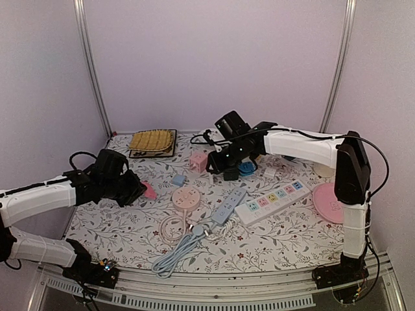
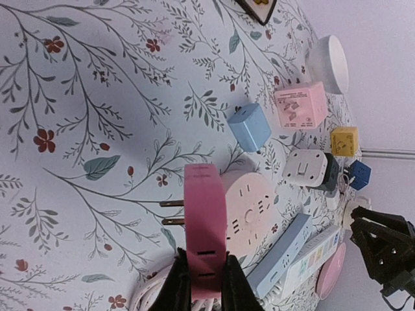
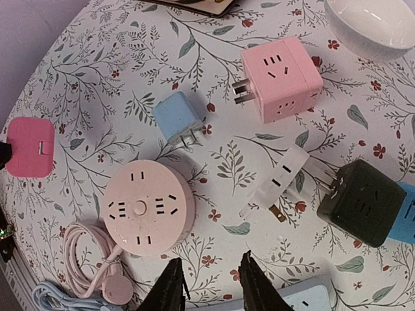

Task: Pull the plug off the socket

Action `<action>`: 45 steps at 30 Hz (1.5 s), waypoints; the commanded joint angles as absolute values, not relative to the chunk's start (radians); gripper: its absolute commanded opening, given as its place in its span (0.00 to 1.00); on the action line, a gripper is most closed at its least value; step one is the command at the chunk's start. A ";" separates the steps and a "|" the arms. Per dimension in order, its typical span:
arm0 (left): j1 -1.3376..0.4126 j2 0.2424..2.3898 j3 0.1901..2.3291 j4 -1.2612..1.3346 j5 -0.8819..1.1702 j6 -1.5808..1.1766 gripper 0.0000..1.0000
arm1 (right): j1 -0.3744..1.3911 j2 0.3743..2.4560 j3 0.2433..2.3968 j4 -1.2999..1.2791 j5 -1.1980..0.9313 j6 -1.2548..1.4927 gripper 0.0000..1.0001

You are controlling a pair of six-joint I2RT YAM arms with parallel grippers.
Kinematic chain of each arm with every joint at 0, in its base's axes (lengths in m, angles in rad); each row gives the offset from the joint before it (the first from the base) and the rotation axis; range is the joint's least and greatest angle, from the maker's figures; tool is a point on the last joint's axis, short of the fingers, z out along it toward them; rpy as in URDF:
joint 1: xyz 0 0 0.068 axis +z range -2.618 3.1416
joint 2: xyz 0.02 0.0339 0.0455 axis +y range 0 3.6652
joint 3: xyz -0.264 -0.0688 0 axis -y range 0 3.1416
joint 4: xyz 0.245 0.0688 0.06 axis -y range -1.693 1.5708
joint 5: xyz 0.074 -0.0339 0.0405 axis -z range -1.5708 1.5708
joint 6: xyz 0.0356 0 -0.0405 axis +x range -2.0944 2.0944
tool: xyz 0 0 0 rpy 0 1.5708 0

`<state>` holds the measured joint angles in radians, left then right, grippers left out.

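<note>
Nearest the arm bases I see a grey-blue cable (image 1: 174,258) bundled on the flowered table (image 1: 117,228), and just beyond it a coiled pink cord (image 1: 170,228) beside the round pink socket (image 3: 148,208). To the right of these a pale blue power strip (image 1: 230,206) and a white power strip (image 1: 272,202) with coloured outlets lie side by side at a slant, with a pink plate (image 1: 327,202) near the table's right edge. The left gripper (image 2: 204,288) pinches the flat pink plug (image 2: 205,220) by its sides. Both of the plug's metal prongs are bare and in no outlet, and in my right wrist view it sits apart from the round socket, off to one side. I cannot tell whether the plug hangs above the cloth or touches it. The right gripper (image 3: 211,285) is spread with nothing between its fingers, hovering over the cloth just beside the round socket. Further back, a small blue adapter (image 3: 176,116) lies between the round socket and a pink cube socket (image 3: 282,78). A white adapter (image 3: 282,181) touches a black cube (image 3: 360,202); whether they are plugged together I cannot tell. Behind them stands a white bowl (image 3: 369,26), and farthest, by the back wall, a dark tray (image 1: 152,155) holds a yellow mat (image 1: 152,139)
</note>
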<state>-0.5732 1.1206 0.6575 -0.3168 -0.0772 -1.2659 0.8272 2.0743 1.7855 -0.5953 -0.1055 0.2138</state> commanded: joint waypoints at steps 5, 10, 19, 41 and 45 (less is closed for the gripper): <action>-0.520 1.161 0.667 -0.347 -0.095 -1.215 0.05 | 0.776 1.928 1.682 -0.550 -0.046 0.228 0.33; -0.517 1.250 0.710 -0.350 -0.089 -1.189 0.07 | 0.729 1.858 1.599 -0.516 -0.046 0.249 0.34; -0.514 1.389 0.787 -0.333 -0.065 -1.135 0.20 | 0.642 1.705 1.414 -0.464 -0.031 0.293 0.35; -0.495 1.445 0.974 -0.338 -0.109 -0.923 0.97 | 0.498 1.493 1.187 -0.397 -0.006 0.386 0.95; -0.467 1.420 0.969 -0.301 -0.082 -0.866 0.97 | 0.459 1.462 1.167 -0.386 0.024 0.392 0.99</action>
